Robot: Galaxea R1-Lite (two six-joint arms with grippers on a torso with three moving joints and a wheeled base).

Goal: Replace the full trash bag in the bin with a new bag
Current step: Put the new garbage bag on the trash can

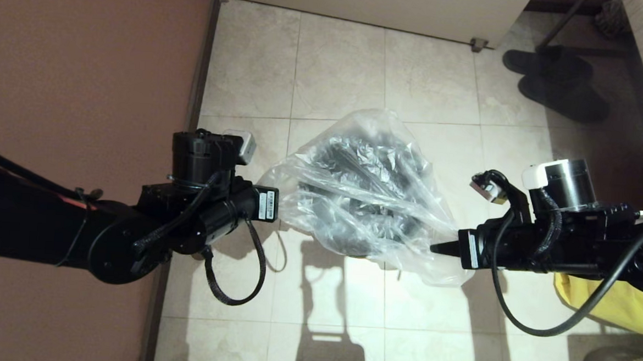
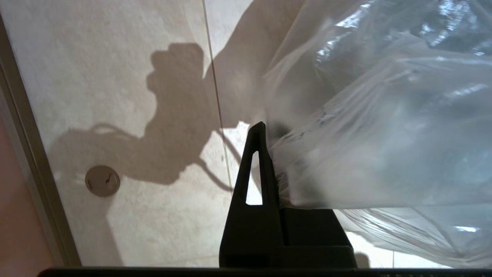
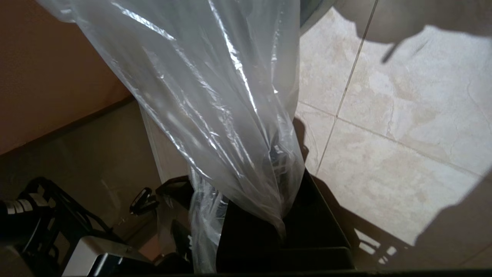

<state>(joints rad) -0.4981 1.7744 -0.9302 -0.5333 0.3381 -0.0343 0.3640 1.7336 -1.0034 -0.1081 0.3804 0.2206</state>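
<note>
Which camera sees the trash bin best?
The head view: the bin shows as a dark round shape through the clear new bag draped over it, between the left gripper and right gripper. Both wrist views show only bag plastic and floor, no clear bin.

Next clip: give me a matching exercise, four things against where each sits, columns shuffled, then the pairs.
Things:
1. new bag
2. bin
3. yellow bag
4. slippers

Places:
A. floor, far right, by the door
B. under the right arm
C. stretched between the left pincer and the right pincer
D. beneath the clear plastic

Pairs: 1-C, 2-D, 3-B, 4-A
</note>
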